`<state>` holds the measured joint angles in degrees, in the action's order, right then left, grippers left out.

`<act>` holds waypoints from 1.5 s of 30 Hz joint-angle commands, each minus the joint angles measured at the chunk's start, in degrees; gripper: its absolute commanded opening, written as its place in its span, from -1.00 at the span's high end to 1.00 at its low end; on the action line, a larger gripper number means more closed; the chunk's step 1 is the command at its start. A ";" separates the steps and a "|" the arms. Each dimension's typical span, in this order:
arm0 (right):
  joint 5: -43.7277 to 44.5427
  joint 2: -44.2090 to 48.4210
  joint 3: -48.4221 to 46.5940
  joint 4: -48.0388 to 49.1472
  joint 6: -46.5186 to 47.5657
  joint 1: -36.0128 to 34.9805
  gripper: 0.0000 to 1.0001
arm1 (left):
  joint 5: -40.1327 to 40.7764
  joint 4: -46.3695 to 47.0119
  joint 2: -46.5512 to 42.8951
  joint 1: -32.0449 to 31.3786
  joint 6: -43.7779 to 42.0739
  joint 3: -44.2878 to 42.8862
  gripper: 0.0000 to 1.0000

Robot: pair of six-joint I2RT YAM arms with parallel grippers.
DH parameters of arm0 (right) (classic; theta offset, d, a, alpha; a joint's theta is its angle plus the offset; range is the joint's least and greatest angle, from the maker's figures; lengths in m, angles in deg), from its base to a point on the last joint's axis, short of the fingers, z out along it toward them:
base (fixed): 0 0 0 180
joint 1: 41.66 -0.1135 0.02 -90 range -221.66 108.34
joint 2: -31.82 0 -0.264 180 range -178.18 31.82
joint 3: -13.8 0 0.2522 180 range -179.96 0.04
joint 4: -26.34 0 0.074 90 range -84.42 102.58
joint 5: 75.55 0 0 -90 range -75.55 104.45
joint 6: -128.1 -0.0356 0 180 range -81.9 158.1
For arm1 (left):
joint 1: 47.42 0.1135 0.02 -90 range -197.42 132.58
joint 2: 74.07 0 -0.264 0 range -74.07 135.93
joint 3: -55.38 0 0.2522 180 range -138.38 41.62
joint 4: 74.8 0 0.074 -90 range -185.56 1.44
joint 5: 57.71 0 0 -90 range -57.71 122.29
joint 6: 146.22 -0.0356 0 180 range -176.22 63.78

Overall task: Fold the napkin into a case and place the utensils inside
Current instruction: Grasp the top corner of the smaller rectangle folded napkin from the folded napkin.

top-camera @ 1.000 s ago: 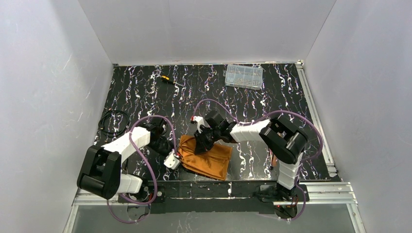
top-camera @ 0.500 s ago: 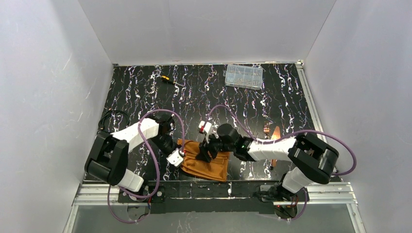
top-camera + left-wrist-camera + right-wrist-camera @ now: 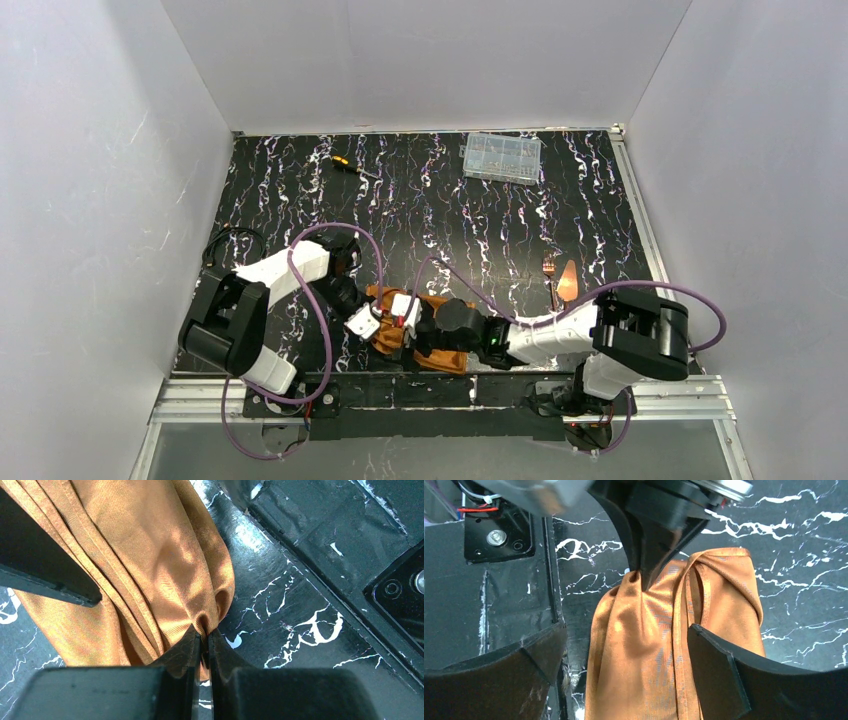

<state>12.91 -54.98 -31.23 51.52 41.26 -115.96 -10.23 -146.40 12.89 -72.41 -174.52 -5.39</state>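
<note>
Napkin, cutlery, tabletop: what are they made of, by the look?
Napkin: woven cloth, slight satin sheen; fine weave, stitched hem and soft folds show.
Cutlery: likely metal, polished copper tone; it glints, but it is small in the overhead view.
Tabletop: hard smooth sheet, black with white marble-like veining; probably printed laminate or vinyl, cannot tell which.

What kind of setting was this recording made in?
Probably a robot lab test cell rather than a home: plain white panels box in a black marbled tabletop, and an aluminium rail runs along its near edge.
</note>
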 commanded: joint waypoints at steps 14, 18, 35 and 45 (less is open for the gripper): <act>32.14 -12.02 0.41 14.71 16.06 -13.48 -0.97 | -1.26 -1.72 0.29 -0.33 0.71 -1.96 1.00; 36.15 -14.78 -0.67 17.35 19.96 -15.76 -0.97 | -1.12 -1.79 0.36 -0.32 0.11 -1.66 1.00; 44.82 -22.45 -4.15 26.63 26.42 -15.86 -0.74 | -1.15 -3.02 -0.03 -0.32 -0.45 -1.69 1.00; 42.73 -23.96 -5.28 26.85 22.88 -16.44 0.10 | -0.50 -3.06 -0.53 -0.23 1.23 -2.04 0.54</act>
<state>55.62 -78.46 -34.84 74.69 66.33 -131.85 -10.08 -147.08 12.91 -72.41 -174.06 -6.15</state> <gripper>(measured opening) 0.489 0.150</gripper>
